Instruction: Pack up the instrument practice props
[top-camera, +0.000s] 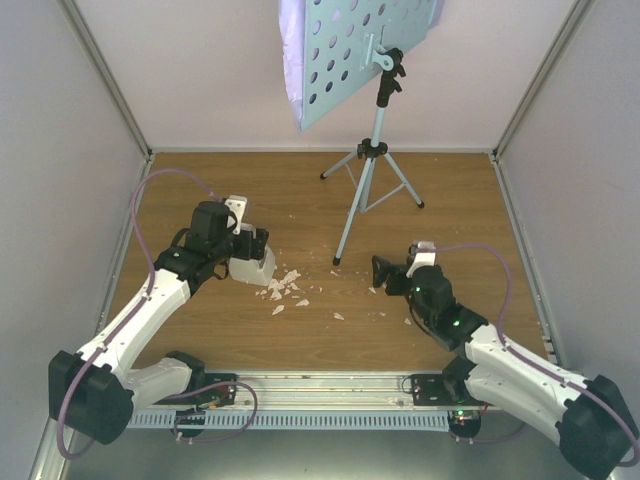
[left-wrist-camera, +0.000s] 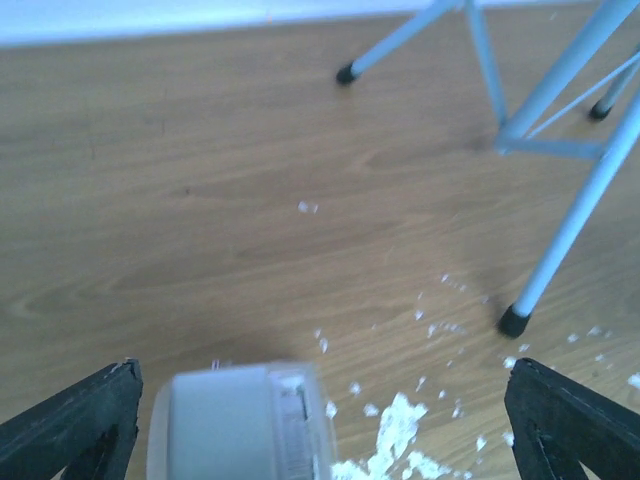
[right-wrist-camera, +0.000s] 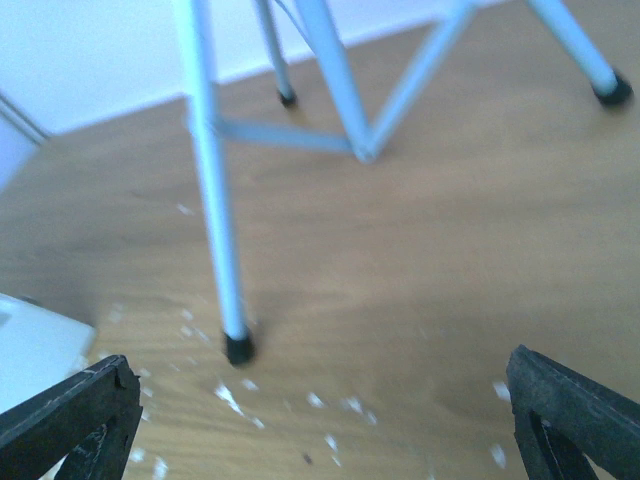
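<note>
Left wrist: blurry, half-cropped metronome (left-wrist-camera: 240, 425) within wide-apart left gripper (left-wrist-camera: 320, 400); right gripper (right-wrist-camera: 320, 385) apart too.

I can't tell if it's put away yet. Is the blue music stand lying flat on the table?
No, the music stand stands upright on its tripod legs on the table.

Near-left base: left arm (top-camera: 150, 300) reaches forward and inward, elbow low, wrist pitched down. Its left gripper (top-camera: 255, 252) has jaws spread wide, fingers (left-wrist-camera: 70, 425) sitting at both lower corners of the wrist view. Near-right base: right arm (top-camera: 505, 355) stretches forward and leftward. The right gripper (top-camera: 385, 270) is low, jaws equally wide.
</note>
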